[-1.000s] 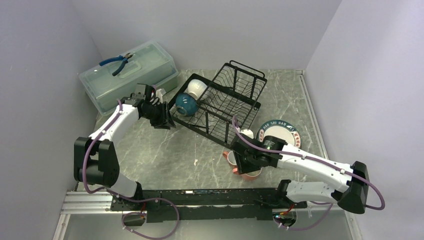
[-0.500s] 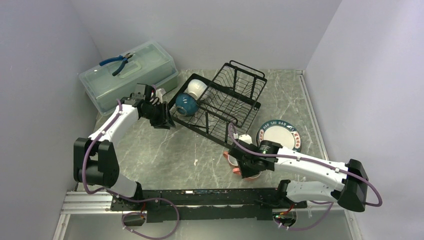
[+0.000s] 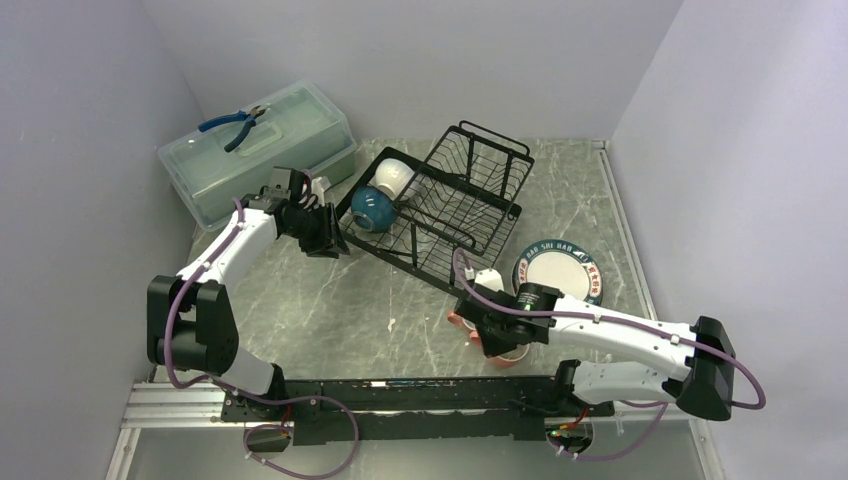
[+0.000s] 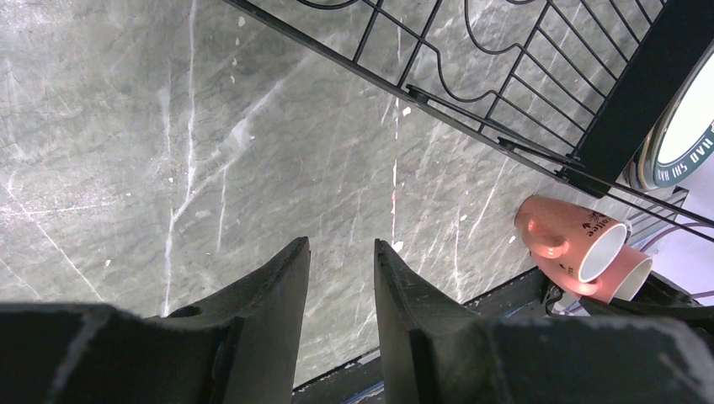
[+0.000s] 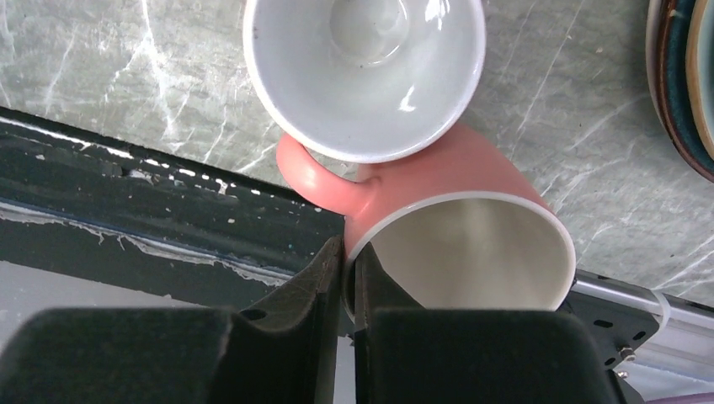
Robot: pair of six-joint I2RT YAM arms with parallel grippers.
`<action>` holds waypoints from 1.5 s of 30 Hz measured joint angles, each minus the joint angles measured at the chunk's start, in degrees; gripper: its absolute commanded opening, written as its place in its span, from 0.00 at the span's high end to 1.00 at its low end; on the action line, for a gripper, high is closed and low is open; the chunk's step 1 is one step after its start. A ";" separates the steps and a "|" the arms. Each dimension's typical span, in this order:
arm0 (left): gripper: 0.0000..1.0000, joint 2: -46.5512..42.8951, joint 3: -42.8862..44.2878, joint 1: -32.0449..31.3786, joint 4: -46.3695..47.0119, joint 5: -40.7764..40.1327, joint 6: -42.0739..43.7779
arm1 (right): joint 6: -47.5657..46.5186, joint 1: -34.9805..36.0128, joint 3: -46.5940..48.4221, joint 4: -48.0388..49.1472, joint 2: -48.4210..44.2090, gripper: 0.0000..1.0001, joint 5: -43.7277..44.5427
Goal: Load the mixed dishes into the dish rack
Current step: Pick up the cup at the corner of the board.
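right hand (image 5: 349, 252) seemingly pinching mug (image 5: 425, 181) rim

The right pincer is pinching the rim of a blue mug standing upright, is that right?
Not quite: the mug is pink, not blue. The right wrist view shows the right pincer pinching the rim of a pink mug standing upright.

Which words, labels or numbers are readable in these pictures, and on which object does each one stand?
"offee": black print on a pink mug, first letter hidden.
"HAD SHI": teal rim of the white plate, uncertain; remaining rim letters too blurred.
No other text.
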 measured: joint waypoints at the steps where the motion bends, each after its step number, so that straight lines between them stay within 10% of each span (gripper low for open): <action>1: 0.61 -0.02 0.00 0.00 0.02 -0.09 0.02 | 0.00 0.31 0.15 -0.26 0.02 1.00 -0.02; 21: 0.59 -6.75 0.00 0.00 -0.39 -6.40 -0.09 | -0.76 12.66 20.50 -4.42 10.64 1.00 -0.24; 45: 0.55 -23.06 -1.22 0.00 -6.14 -35.56 -3.96 | -21.44 6.08 50.18 0.22 39.39 1.00 -2.01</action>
